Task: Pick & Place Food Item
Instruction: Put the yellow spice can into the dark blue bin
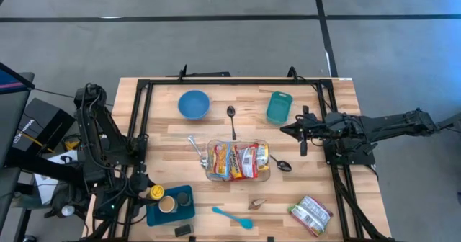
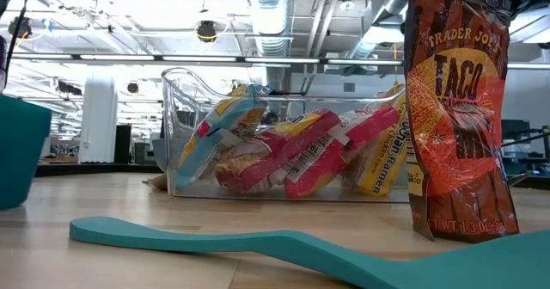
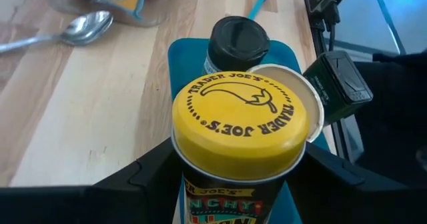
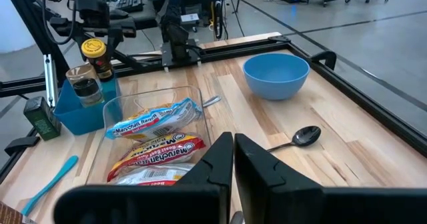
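The left gripper (image 3: 233,177) clasps the yellow-lidded can (image 3: 240,127), probably light, stiff and smooth-sided, best held mid-body; the right gripper (image 4: 233,159) is closed, empty.

High view: overhead, straight down, whole counter (image 1: 302,199) and both arms in frame, far off.
Low view: at counter height, level, very close behind the teal spatula (image 2: 258,242), facing the clear bin (image 2: 284,143) and the room beyond.
Left wrist view: looks down, very near, onto a yellow-lidded can (image 3: 241,127) over the blue tray (image 3: 183,57).
Right wrist view: looks across the counter over the bin toward the blue bowl (image 4: 276,75).
Shared: the bin of ramen packs shows in high, low and right wrist views.
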Controlling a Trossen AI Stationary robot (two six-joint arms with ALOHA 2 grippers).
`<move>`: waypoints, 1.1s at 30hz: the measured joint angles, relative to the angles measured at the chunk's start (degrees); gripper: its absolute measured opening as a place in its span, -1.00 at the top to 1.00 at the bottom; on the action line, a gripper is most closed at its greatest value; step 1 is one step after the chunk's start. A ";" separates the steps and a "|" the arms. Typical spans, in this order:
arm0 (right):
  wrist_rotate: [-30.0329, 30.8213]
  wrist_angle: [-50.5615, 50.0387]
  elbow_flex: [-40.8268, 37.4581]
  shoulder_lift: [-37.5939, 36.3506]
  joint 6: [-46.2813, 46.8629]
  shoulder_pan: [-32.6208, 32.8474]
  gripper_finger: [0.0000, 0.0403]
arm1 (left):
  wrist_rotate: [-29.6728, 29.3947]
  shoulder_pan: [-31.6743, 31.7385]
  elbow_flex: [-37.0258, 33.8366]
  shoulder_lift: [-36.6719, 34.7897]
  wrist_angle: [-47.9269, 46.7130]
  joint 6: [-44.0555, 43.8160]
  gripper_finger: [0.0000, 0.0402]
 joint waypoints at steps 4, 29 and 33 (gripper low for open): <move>0.00 0.00 0.00 0.00 0.00 -0.01 0.95 | -0.80 -0.02 0.00 0.00 -0.02 3.42 -0.11; 0.00 0.02 0.02 0.00 0.02 -0.02 0.95 | -4.44 0.04 0.00 0.00 0.05 8.20 -0.11; 0.00 0.02 0.02 0.00 0.02 -0.02 0.95 | -4.69 0.04 0.00 -0.01 0.29 8.20 -0.12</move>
